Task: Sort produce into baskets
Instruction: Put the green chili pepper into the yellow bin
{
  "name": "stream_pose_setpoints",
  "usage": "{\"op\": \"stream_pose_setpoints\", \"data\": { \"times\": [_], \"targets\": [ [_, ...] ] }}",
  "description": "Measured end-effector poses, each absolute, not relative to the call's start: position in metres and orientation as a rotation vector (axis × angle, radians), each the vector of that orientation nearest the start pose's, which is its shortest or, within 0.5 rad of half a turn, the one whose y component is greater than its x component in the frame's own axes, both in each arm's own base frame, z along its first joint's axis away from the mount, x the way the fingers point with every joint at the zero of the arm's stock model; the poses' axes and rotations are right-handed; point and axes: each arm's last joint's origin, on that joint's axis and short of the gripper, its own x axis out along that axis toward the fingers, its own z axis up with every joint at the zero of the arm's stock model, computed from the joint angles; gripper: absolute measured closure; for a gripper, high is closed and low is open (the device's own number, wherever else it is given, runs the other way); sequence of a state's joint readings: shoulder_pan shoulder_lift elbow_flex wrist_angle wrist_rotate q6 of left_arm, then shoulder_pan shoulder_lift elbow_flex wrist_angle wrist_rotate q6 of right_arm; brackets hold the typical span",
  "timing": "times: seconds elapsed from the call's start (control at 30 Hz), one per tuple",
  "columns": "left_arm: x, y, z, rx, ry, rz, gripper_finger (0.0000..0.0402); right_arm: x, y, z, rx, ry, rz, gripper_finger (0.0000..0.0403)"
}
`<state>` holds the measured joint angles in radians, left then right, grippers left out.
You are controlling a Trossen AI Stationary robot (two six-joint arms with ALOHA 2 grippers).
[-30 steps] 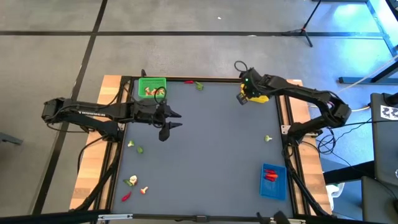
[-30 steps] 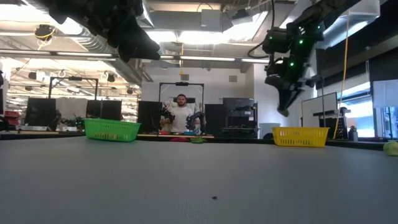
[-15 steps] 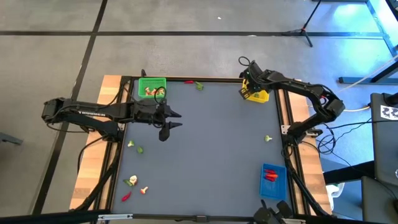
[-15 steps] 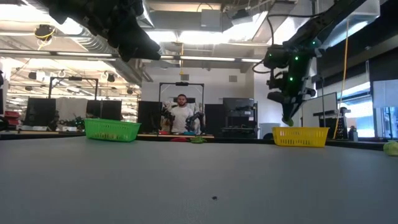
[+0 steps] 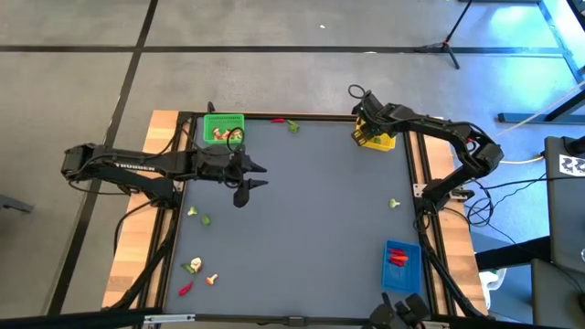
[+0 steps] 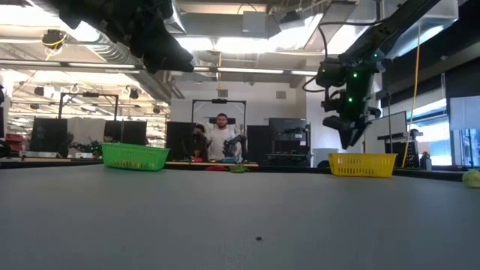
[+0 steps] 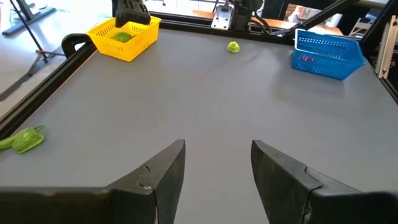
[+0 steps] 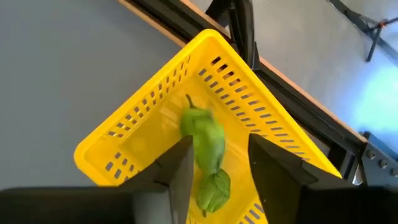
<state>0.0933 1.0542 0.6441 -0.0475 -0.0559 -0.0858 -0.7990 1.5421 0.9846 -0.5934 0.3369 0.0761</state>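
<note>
Yellow basket (image 8: 155, 137) at the far right corner of the table, directly beneath the right gripper (image 8: 214, 171). Fingers parted, clamped on nothing; one green pepper-like piece (image 8: 202, 137) between and below the tips, looking mid-drop, a second green piece (image 8: 214, 190) already on the basket floor. Best held steady over the basket's middle until the piece settles, then lifted straight up, clear of the mesh rim. Left gripper (image 7: 214, 165) waiting above the table near the green basket (image 5: 222, 128), fingers apart and empty. Blue basket (image 5: 400, 265) at the near right with red pieces inside. Loose produce (image 5: 196, 270) left near the table's left edge.
</note>
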Motion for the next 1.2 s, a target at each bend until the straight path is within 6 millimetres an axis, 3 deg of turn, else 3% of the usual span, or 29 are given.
{"op": "stream_pose_setpoints", "data": {
  "times": [0.13,0.27,0.77,1.0,1.2],
  "targets": [
    [0.224,0.023,0.248,-0.083,0.452,0.164,0.0222,0.199,-0.216,0.212,0.343,1.103,-1.002,0.0234],
    [0.224,0.023,0.248,-0.084,0.451,0.165,0.0222,0.212,-0.203,0.224,0.372,1.022,-0.886,0.0235],
    [0.224,0.028,0.250,-0.086,0.429,0.195,0.0221,0.290,-0.099,0.244,0.155,0.823,-0.437,0.0237],
    [0.224,0.024,0.249,-0.172,0.437,0.129,0.0221,0.308,-0.056,0.251,0.090,0.736,-0.307,0.0237],
    [0.222,0.018,0.245,-0.234,0.492,0.115,0.0221,0.316,-0.034,0.257,0.053,0.656,-0.248,0.0237]
  ]
}}
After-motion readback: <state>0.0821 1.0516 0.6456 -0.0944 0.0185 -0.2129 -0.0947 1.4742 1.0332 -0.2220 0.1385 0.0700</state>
